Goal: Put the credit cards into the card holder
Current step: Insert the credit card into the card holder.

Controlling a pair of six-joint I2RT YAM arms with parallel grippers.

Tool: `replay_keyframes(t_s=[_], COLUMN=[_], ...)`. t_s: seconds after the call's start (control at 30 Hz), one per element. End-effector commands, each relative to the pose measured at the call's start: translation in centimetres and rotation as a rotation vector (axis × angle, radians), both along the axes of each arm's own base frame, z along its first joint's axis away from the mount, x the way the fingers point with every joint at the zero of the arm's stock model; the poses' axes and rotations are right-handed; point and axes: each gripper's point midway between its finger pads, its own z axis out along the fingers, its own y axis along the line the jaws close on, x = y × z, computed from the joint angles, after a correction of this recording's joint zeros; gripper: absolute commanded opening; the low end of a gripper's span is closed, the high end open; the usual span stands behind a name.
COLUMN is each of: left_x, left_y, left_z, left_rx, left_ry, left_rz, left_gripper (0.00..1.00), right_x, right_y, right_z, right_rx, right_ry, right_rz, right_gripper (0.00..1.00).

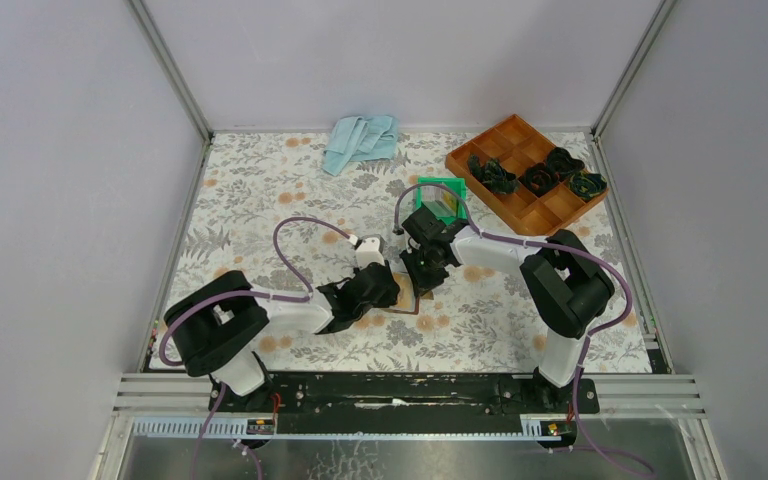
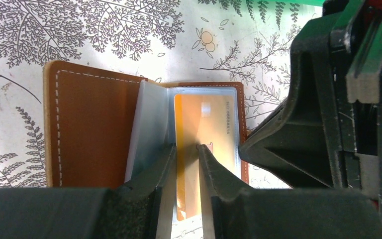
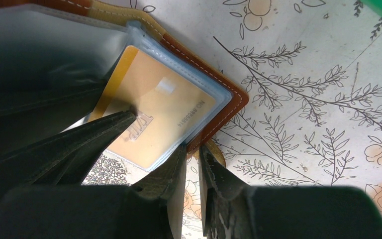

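The brown leather card holder [image 2: 89,129] lies open on the floral table, its clear sleeves [image 2: 151,119] fanned up. A gold-tan credit card [image 2: 204,119] sits partly inside one sleeve. My left gripper [image 2: 185,149] hangs over that card with the jaws narrowly apart. One of its fingertips [image 3: 114,124] touches the card's face. My right gripper [image 3: 195,149] is shut on the card holder's stitched brown edge [image 3: 229,107]. In the top view both grippers meet at mid-table and hide most of the card holder [image 1: 401,303]. No other cards show.
A green plastic bin [image 1: 443,198] stands just behind the right gripper. An orange-brown wooden compartment tray [image 1: 520,135] with dark bundles sits at the back right. A light blue cloth [image 1: 360,140] lies at the back centre. Grey walls close in both sides.
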Motion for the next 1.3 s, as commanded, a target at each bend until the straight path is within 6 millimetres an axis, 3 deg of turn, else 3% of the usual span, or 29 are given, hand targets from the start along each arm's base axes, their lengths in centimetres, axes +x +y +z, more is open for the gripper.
replay_keyframes(t_s=[0.0,0.33,0.57,0.77,1.27], left_x=[-4.4,-4.5,-3.9,-3.6,-3.7], left_y=[-3.6,-3.2,-2.0,-1.3,0.9], left_z=[0.1,-0.4,-0.4,0.3,0.1], left_rx=[-0.078,-0.058,-0.006,0.009,0.046], left_ry=[0.087,0.1,0.092,0.073,0.063], left_rz=[-0.199,-0.198,-0.14,-0.113,-0.062], left_gripper=[0.18,0.23,0.41,0.51,0.52], right_x=[0.8,0.8,0.9,0.9,2.4], right_y=[3.3,3.1,2.9,2.8,2.7], right_z=[0.4,0.6,0.5,0.4,3.3], right_rx=[0.088,0.08,0.068,0.064,0.064], right_ry=[-0.049,-0.059,-0.06,-0.058,-0.144], right_rz=[0.045,0.047,0.045,0.043,0.031], right_gripper=[0.22,0.22,0.24,0.25,0.28])
